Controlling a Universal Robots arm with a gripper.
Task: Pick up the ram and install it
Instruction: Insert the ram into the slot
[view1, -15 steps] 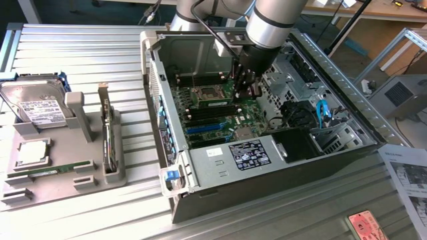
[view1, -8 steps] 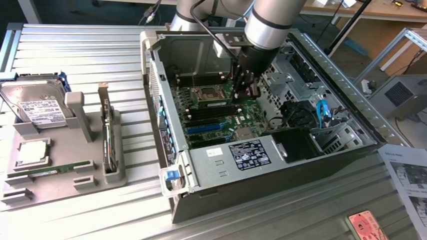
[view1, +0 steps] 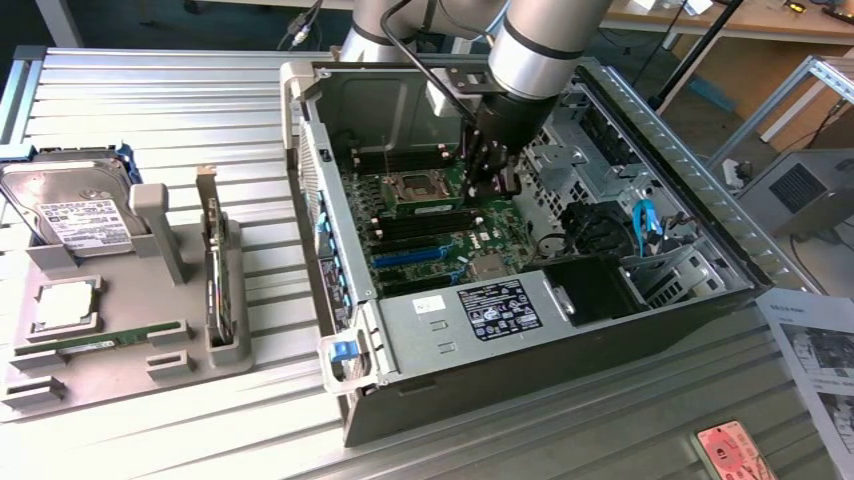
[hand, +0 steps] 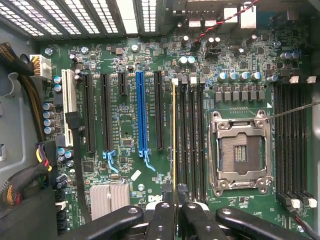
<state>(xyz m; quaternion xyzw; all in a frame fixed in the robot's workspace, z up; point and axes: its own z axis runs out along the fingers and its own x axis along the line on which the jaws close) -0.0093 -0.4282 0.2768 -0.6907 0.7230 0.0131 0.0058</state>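
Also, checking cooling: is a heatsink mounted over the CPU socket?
No, the CPU socket sits uncovered inside its metal frame, with nothing mounted above it.

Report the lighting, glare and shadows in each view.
Exterior view: light glares off the silver arm and streaks the ribbed table; the open computer case is shadowed under the arm. Wrist view: the vent slots blow out white, the motherboard is evenly lit, the cables sit in a dark corner, and the ram, edge-on in the pincer, shows as a thin yellow line.

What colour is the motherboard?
The motherboard is green, clearest in the wrist view.
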